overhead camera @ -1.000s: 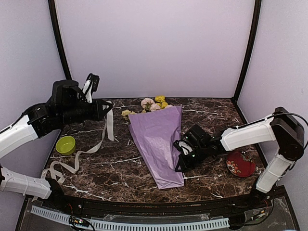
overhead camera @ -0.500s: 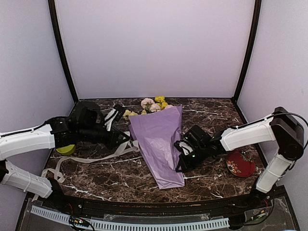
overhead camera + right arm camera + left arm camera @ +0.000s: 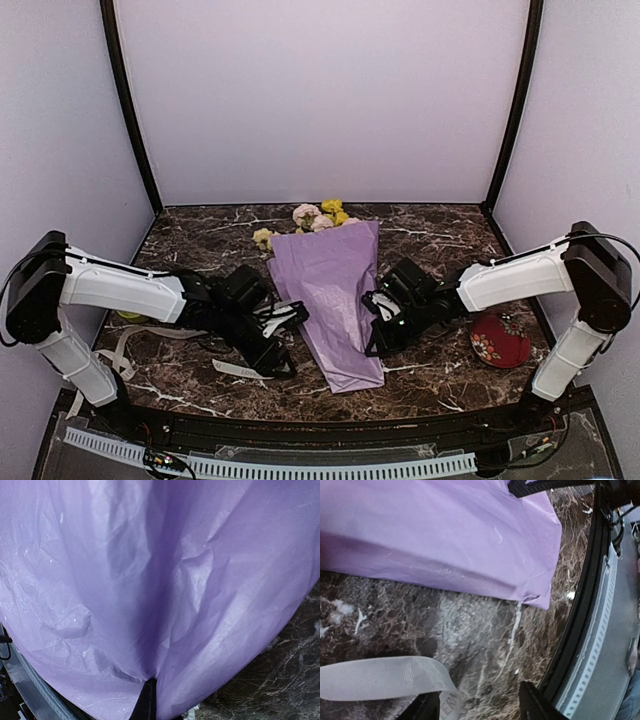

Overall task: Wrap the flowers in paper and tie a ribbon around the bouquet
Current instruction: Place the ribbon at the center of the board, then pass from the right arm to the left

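The table (image 3: 430, 225) has a dark brown marble-pattern top with white veins, and a pale perforated strip (image 3: 300, 468) runs along its near edge. A plain lilac back panel (image 3: 320, 100) and matching side panels (image 3: 50, 150) enclose it, joined by black posts (image 3: 128, 110) at the rear corners. Lighting is even.

Lilac-purple paper (image 3: 328, 290), cream ribbon (image 3: 375, 677), yellow and pink flowers (image 3: 310, 214), dark white-veined marble table (image 3: 440, 225), red plate (image 3: 497, 340)
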Motion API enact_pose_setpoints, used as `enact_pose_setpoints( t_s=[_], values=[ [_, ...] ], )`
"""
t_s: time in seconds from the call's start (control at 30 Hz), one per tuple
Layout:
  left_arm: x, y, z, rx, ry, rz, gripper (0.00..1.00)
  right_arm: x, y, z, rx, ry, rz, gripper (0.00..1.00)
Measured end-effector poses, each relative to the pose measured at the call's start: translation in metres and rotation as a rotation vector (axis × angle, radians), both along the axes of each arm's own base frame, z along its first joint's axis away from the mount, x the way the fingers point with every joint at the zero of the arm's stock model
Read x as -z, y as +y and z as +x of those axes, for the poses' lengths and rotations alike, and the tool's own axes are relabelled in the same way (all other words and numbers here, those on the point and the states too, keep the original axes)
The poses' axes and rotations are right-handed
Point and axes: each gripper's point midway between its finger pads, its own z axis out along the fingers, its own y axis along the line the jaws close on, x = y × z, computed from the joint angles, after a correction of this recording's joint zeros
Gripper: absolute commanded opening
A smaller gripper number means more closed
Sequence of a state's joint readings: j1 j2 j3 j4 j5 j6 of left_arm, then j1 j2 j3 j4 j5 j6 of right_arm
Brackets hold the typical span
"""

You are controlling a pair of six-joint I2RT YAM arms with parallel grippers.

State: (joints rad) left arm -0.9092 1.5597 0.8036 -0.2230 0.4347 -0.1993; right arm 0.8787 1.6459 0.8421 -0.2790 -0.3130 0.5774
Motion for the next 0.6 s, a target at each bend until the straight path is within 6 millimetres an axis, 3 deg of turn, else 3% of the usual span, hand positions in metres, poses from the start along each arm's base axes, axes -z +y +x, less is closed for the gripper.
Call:
enact_pose_setpoints(
  t_s=[0.1, 0.23, 0.37, 0.5, 0.6],
  values=[
    [-0.011, -0.014, -0.004, 0.066, -0.024, -0.023, 0.66, 0.0, 0.0, 0.0, 0.001, 0.0, -0.005, 0.0],
    [-0.038, -0.023, -0.001, 0.11, -0.09, -0.104, 0.58, 0.001, -0.001, 0.0, 0.004, -0.003, -0.01, 0.0],
    [-0.068, -0.032, 0.0, 0.168, -0.217, -0.189, 0.6, 0.001, -0.001, 0.0, 0.005, -0.004, -0.013, 0.0],
    [-0.097, -0.044, -0.024, 0.324, -0.458, -0.306, 0.71, 0.001, -0.001, 0.0, 0.008, -0.004, -0.014, 0.0],
    [-0.11, -0.052, -0.039, 0.409, -0.602, -0.377, 0.73, 0.001, -0.001, -0.001, 0.006, -0.006, -0.015, 0.0]
  ],
)
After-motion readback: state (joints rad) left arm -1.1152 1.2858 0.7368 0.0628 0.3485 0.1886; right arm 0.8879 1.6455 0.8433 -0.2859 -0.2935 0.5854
